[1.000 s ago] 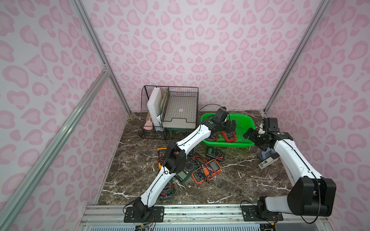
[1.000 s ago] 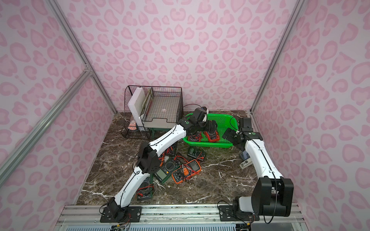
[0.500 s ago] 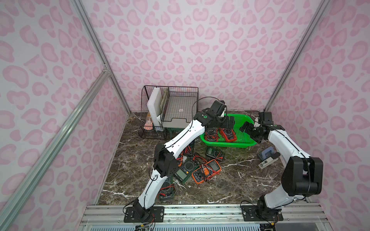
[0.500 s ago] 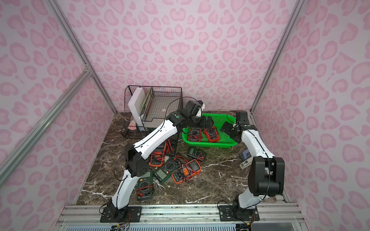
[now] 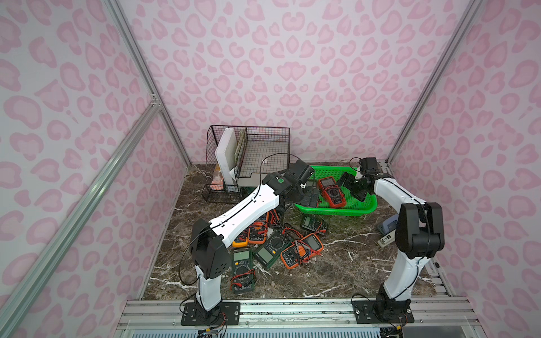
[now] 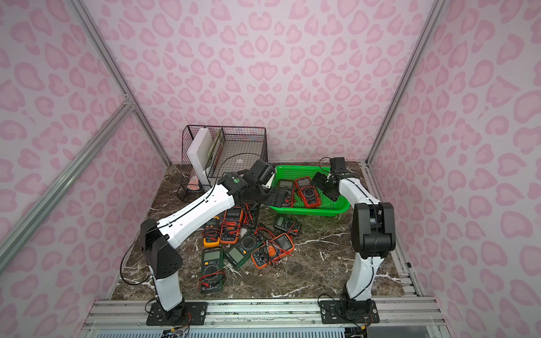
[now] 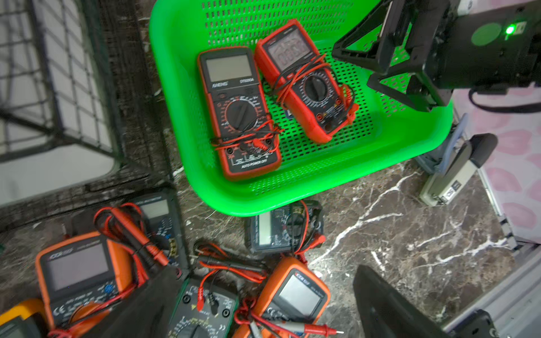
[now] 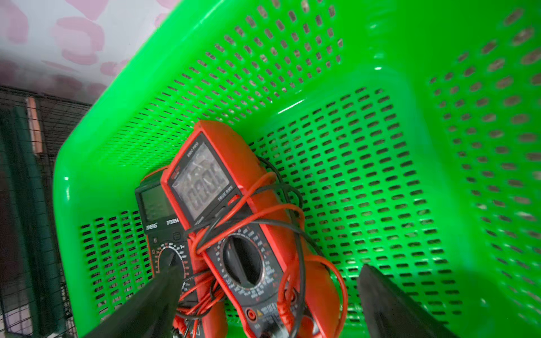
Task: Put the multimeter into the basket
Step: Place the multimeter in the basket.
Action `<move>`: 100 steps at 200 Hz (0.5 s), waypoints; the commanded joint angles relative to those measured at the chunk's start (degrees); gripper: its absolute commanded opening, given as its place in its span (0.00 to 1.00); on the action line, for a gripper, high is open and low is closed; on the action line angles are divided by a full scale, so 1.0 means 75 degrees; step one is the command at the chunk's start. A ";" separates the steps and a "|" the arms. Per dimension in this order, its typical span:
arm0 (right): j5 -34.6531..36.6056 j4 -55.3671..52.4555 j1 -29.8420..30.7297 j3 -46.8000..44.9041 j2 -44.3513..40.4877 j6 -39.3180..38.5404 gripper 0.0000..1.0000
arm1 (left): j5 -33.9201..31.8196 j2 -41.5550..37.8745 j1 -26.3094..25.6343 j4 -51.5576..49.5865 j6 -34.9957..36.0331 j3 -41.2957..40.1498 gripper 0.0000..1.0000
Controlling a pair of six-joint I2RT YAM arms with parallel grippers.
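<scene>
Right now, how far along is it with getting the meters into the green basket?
Done: the red multimeter and the black-faced multimeter lie in the basket. In hand: nothing; the left gripper and right gripper hover open at the basket. Left: several other multimeters lie on the table.

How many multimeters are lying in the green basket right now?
2. A black meter with red trim lies on the basket floor, and a red meter lies beside it. None seems hidden.
</scene>
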 commanded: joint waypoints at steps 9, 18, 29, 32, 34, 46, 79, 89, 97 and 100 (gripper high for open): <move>-0.0002 -0.0166 0.0303 0.0425 0.0408 0.0082 0.99 | -0.0708 -0.0498 0.0030 -0.0126 -0.0094 -0.0643 0.99; -0.0002 -0.0201 0.0390 0.0522 0.0507 0.0082 0.99 | -0.0787 -0.0618 0.0032 -0.0123 -0.0094 -0.0796 0.98; 0.0010 -0.0247 0.0504 0.0606 0.0585 0.0070 0.99 | -0.0882 -0.0707 0.0053 -0.0126 -0.0094 -0.0942 0.98; 0.0029 -0.0266 0.0526 0.0622 0.0595 0.0067 0.99 | -0.0905 -0.0734 0.0052 -0.0134 -0.0094 -0.0967 0.98; 0.0023 -0.0272 0.0547 0.0631 0.0597 0.0071 0.99 | -0.0929 -0.0746 0.0048 -0.0140 -0.0094 -0.0984 0.98; 0.0033 -0.0329 0.0630 0.0673 0.0622 0.0064 0.99 | -0.1025 -0.0832 0.0049 -0.0157 -0.0111 -0.1097 0.98; 0.0057 -0.0390 0.0688 0.0546 0.0518 0.0053 0.99 | -0.1098 -0.0905 0.0064 -0.0158 -0.0219 -0.1324 0.98; 0.0070 -0.0411 0.0691 0.0550 0.0465 0.0058 0.99 | -0.1105 -0.0906 0.0064 -0.0147 -0.0253 -0.1384 0.98; 0.0057 -0.0415 0.0683 0.0556 0.0407 0.0046 0.99 | -0.1111 -0.0925 0.0058 -0.0141 -0.0268 -0.1435 0.98; 0.0058 -0.0415 0.0680 0.0556 0.0384 0.0052 0.99 | -0.1111 -0.0926 0.0062 -0.0135 -0.0278 -0.1462 0.98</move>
